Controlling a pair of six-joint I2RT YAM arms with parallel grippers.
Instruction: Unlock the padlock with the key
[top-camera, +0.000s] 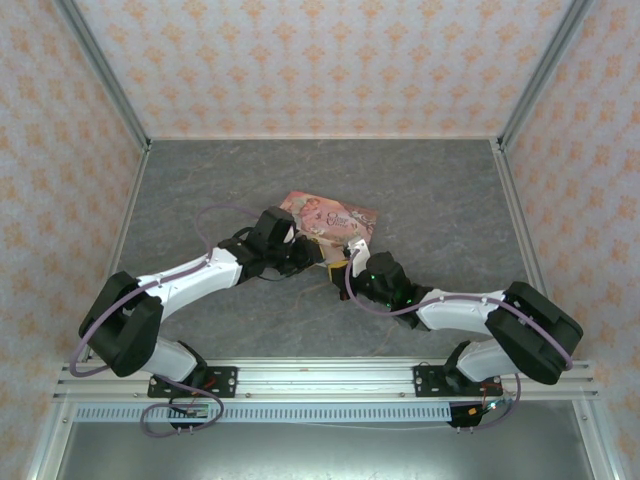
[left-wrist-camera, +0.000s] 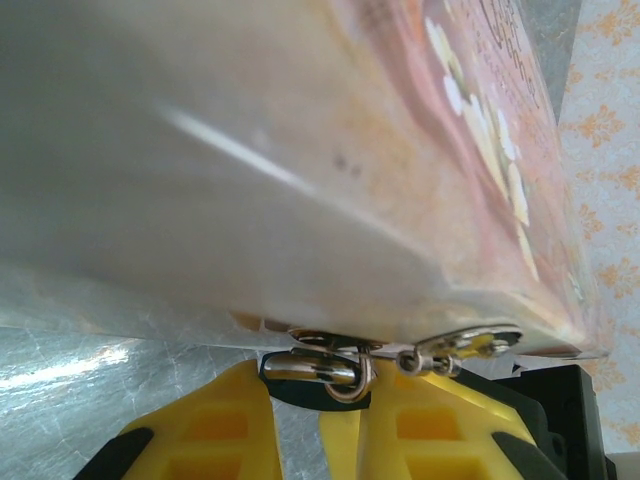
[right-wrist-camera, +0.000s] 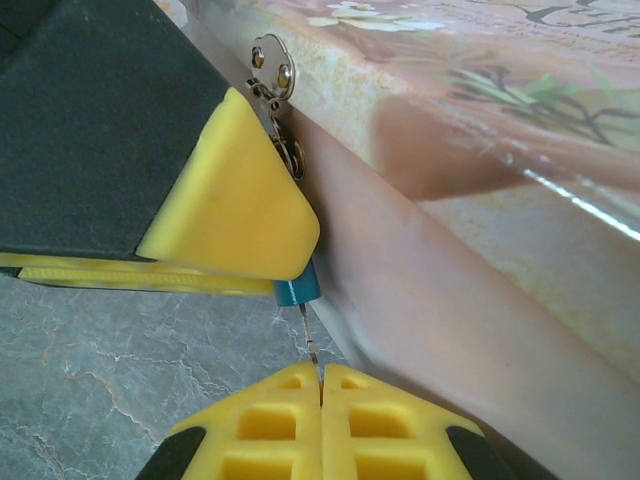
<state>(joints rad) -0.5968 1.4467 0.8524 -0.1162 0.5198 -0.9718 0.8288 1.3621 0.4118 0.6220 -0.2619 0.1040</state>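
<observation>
Now the key (right-wrist-camera: 310, 335), clenched in the right gripper (right-wrist-camera: 321, 378), points straight at the padlock (right-wrist-camera: 297, 291) pinched by the left gripper (left-wrist-camera: 340, 395).

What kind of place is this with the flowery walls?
Probably a robot test booth, not a home: patterned walls in metal framing, a grey tabletop, and a left arm and right arm bolted to a rail.

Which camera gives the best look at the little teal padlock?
Right wrist: the padlock's teal body shows below the left gripper's finger, the key at its end. Left wrist shows its metal shackle; in the top view it is too small to make out.
</observation>
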